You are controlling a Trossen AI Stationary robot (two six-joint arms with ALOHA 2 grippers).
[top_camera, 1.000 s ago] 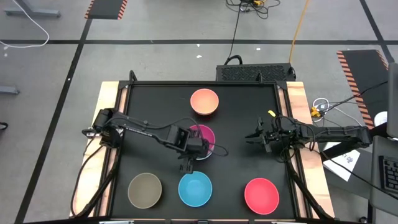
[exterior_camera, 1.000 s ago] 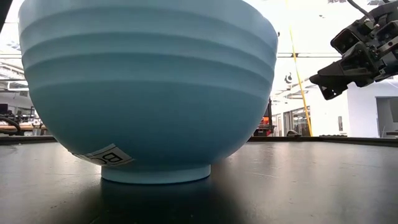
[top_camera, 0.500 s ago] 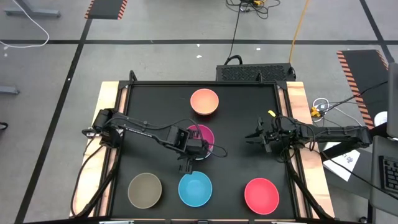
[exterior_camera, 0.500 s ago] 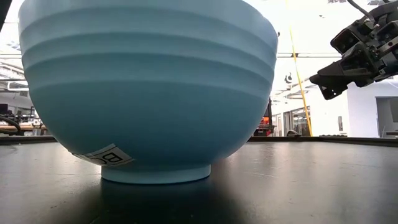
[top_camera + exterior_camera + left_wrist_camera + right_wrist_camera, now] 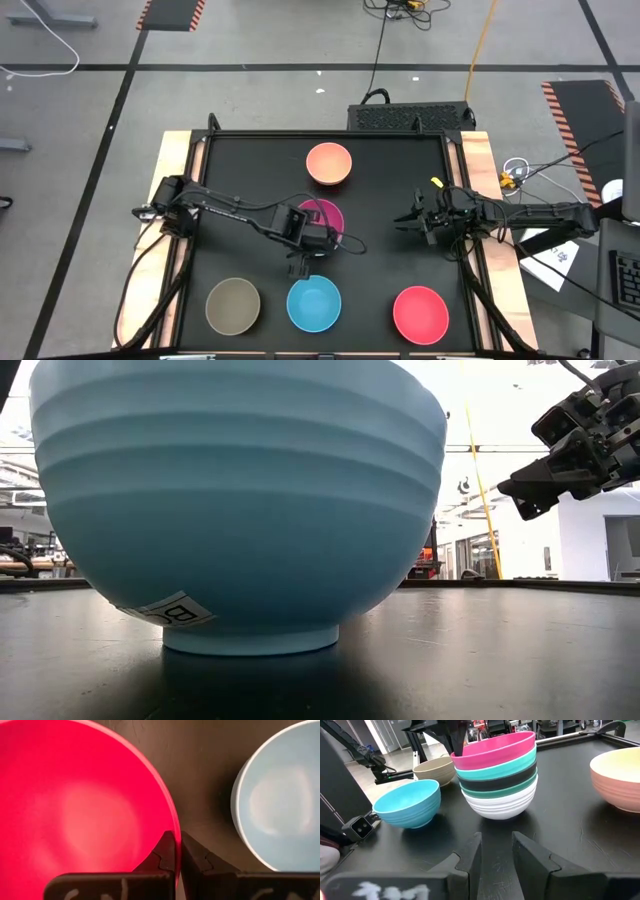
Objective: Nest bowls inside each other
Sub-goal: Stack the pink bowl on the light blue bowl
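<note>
magenta bowl (image 5: 492,746) topping nested stack, left end effector (image 5: 300,262) pinching its rim

- A robotics lab or workshop — grey concrete floor (image 5: 250,100) marked with black lines and hazard-striped mats (image 5: 170,14).
- Loose cables (image 5: 400,12) trail across it.
- A black bench (image 5: 385,210) stands mid-floor — bright, open hall behind.

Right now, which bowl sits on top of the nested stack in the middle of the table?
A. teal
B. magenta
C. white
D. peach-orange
B. The right wrist view shows the magenta bowl uppermost, above teal, dark and white bowls, and the left tool is shut on its rim; the peach-orange bowl stands apart.
</note>
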